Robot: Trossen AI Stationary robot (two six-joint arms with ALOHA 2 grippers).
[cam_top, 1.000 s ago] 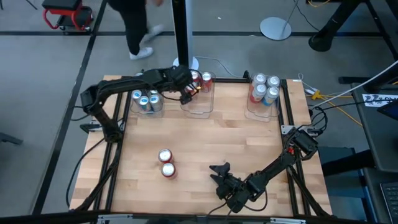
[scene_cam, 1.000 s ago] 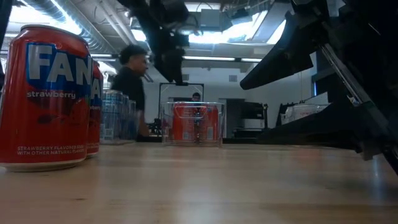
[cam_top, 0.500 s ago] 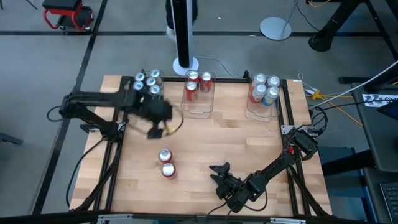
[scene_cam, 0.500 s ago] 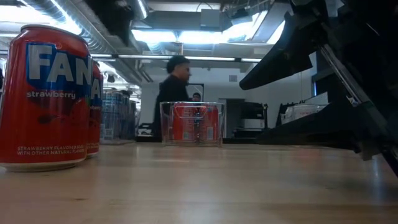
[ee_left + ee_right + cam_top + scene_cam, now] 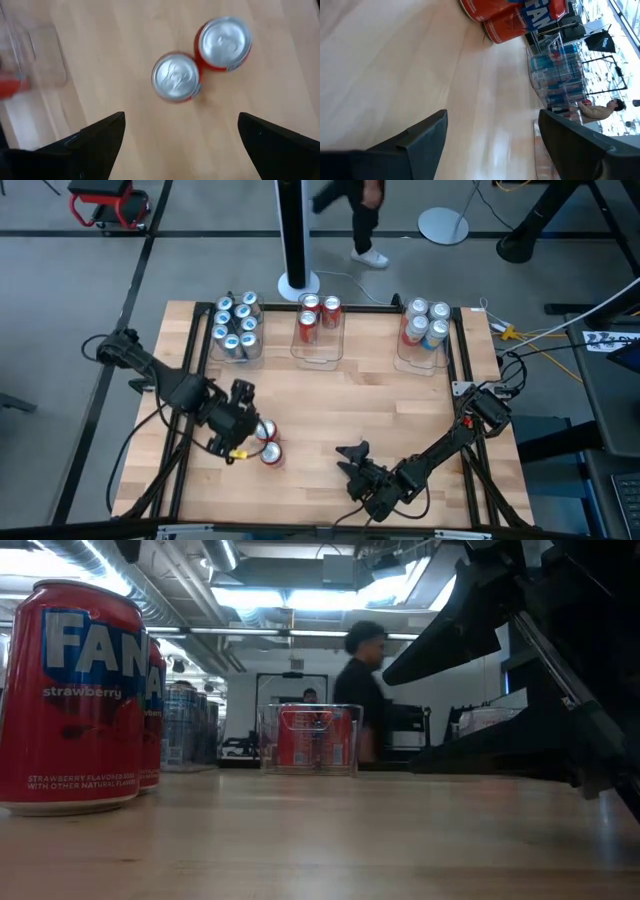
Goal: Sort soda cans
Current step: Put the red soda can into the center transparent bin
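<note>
Two red soda cans point(image 5: 267, 441) with silver tops stand upright side by side on the wood table, near its near-left part; they show as the red cans point(image 5: 200, 60) in the left wrist view and large as the red cans point(image 5: 75, 695) in the low view. My left gripper point(image 5: 245, 430) hovers open just left of and above them, pointing down, its fingers clear of both cans point(image 5: 180, 120). My right gripper point(image 5: 350, 462) rests low and open near the table's near edge, facing the cans point(image 5: 492, 120). Other cans stand in three clear bins at the far edge.
Along the far edge stand a left bin point(image 5: 236, 332) of blue-teal cans, a middle bin point(image 5: 318, 322) with red cans and a right bin point(image 5: 424, 326) with mixed cans. Bare wood lies between the bins and the two cans. A person point(image 5: 360, 220) walks beyond the table.
My left gripper has swung from the middle bin at the far edge across toward the table's near-left part and come to hover over the two red cans. The cans have not moved. A person has walked from left to right behind the table.
</note>
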